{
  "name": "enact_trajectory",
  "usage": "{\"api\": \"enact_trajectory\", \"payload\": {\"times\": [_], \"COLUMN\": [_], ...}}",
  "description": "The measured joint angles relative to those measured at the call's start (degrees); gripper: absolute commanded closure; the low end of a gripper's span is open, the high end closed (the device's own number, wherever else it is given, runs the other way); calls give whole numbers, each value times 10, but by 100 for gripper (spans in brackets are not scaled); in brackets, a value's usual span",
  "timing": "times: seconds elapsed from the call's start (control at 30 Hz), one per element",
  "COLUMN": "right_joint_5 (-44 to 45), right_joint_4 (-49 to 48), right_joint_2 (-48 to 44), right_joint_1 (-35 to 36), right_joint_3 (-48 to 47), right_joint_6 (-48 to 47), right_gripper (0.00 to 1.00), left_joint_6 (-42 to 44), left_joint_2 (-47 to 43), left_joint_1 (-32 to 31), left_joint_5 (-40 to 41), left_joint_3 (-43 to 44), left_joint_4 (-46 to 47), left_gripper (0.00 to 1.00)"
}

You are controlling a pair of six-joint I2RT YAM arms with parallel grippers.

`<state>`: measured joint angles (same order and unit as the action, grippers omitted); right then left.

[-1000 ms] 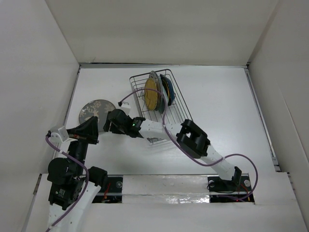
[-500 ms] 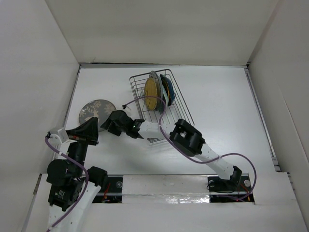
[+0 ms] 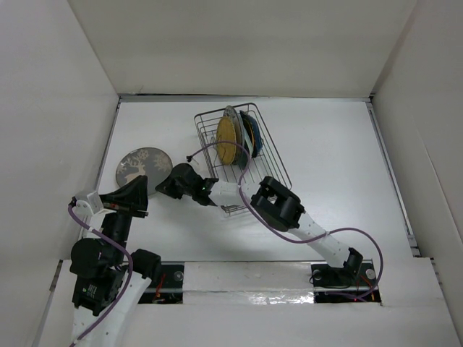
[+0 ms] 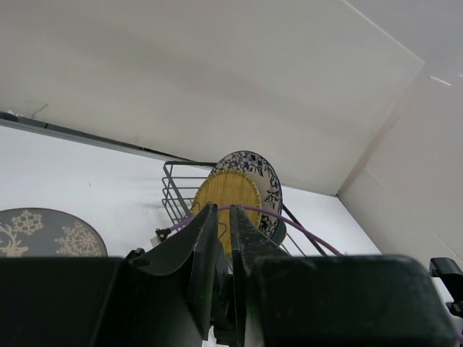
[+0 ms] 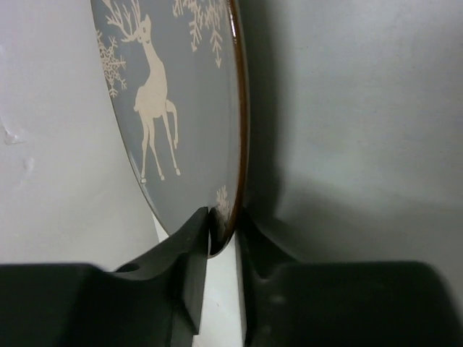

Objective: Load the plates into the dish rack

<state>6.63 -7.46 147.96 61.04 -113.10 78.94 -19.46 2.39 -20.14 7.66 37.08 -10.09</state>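
**Grey plate pinched at rim, rack is off to the right**

Top view: my right gripper (image 3: 162, 186) reaches across to the left half of the table and meets the grey plate (image 3: 143, 166) at its near-right edge. The plate sits on the table, well left of the dish rack (image 3: 271, 155). From where I hold it, the rack is to the right and a bit farther back. The rack's long axis runs near to far, slanted slightly. Plates already in it stand on edge parallel to that axis. I can make out a yellow plate (image 3: 226, 141), a patterned plate (image 3: 233, 119) and a dark blue plate (image 3: 251, 130); any others are hidden. The free tines look to be at the rack's near end, so I reckon the grey plate has to go upright and in there. My left gripper (image 3: 143, 189) hangs just near of the plate. It's close too, but the right arm is the one on it.

Left wrist view: the left fingers (image 4: 206, 246) are nearly together w/ nothing between them. The grey plate (image 4: 43, 233) is low on the left, and the rack (image 4: 173, 191) is ahead w/ the yellow plate (image 4: 228, 199) in front of the patterned plate (image 4: 253, 166).

Right wrist view: the right gripper (image 5: 223, 220) is narrow and closed on the rim, w/ one finger (image 5: 194, 253) on the face and the other underneath. The grey plate (image 5: 181, 94) is matte grey w/ a pale deer and snowflakes and a thin brown edge. It's round, so no long axis. Can't tell if it's off the table yet. It's a thin edge grip, so it may slip when tilted.
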Motion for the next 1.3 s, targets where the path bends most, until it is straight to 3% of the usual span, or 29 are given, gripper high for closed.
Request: {"api": "enact_trajectory", "payload": {"times": [0.13,0.3,0.57,0.87,1.3], "right_joint_5": [-1,-2,27,29,36], "right_joint_4": [-12,-25,-71,-16,23], "right_joint_2": [0,-3,-73,-169,-325], "right_joint_1": [-2,-3,1,0,-7], "right_joint_3": [0,5,108,155,205], "right_joint_6": [3,-23,-125,-253,-342], "right_gripper": [100,100,100,100,100], "left_joint_6": [0,0,0,0,-1], "left_joint_2": [0,0,0,-1,-8], "left_joint_1": [0,0,0,0,0], "left_joint_5": [-1,-1,0,6,16], "left_joint_3": [0,0,0,0,0], "left_joint_4": [0,0,0,0,1], "left_gripper": [90,90,90,90,90]}}
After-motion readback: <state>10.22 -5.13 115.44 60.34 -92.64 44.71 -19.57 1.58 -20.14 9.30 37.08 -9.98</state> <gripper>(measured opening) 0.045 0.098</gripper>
